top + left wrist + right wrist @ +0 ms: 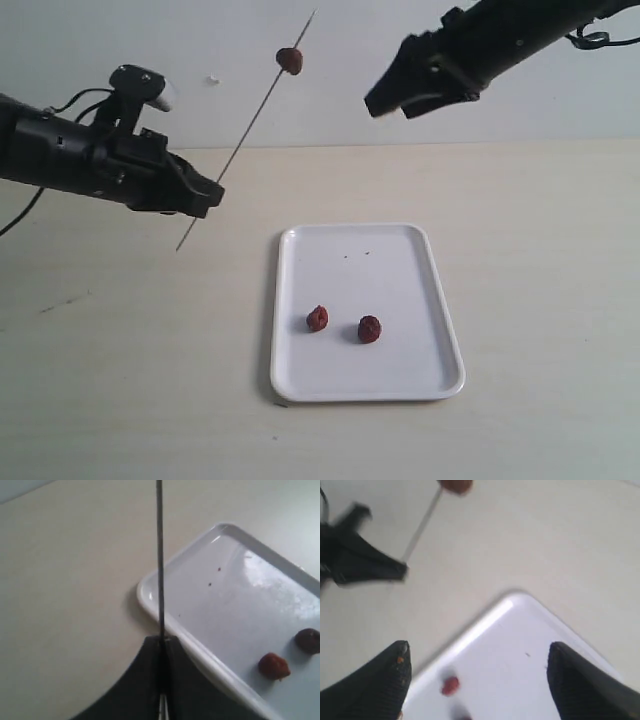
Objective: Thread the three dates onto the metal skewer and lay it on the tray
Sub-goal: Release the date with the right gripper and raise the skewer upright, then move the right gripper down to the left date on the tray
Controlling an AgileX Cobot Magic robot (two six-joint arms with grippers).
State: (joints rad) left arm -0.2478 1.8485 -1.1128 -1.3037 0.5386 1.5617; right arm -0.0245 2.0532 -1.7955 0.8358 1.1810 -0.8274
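Observation:
My left gripper (207, 193) is shut on the thin metal skewer (250, 125), which slants up and to the right over the table. One date (289, 60) is threaded near the skewer's upper tip. Two more dates (317, 318) (369, 329) lie on the white tray (300, 250). In the left wrist view the skewer (160, 555) rises from the closed jaws over the tray (150, 595), with the two dates (273, 665) (307, 640) at one side. My right gripper (385, 103) hangs open and empty, high to the right of the skewer tip. Its view shows the threaded date (456, 485) and a tray date (450, 685).
The tray (530, 625) lies on a pale beige table (530, 220) with a white wall behind. A few tiny dark specks (357, 254) mark the tray's far half. A faint smudge (60, 303) shows on the table at the left.

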